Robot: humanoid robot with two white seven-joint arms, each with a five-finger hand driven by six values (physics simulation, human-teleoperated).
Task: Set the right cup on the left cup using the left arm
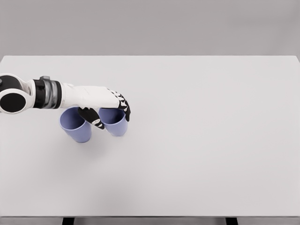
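Note:
Two light blue cups stand close together on the white table (pixel 197 140) at the left. The left cup (pixel 75 127) is partly under my wrist. My left hand (pixel 112 117) reaches in from the left edge and sits over the right cup (pixel 116 126). Its thumb (pixel 96 121) comes down between the two cups and its fingers (pixel 123 106) curl over the cup's far right rim, so the hand is shut on the right cup. Both cups look upright. I cannot tell whether the right cup is off the table. The right arm is out of view.
The table's front edge runs along the bottom of the view, with dark legs (pixel 68 220) showing below it. A grey wall (pixel 150 23) stands behind the table.

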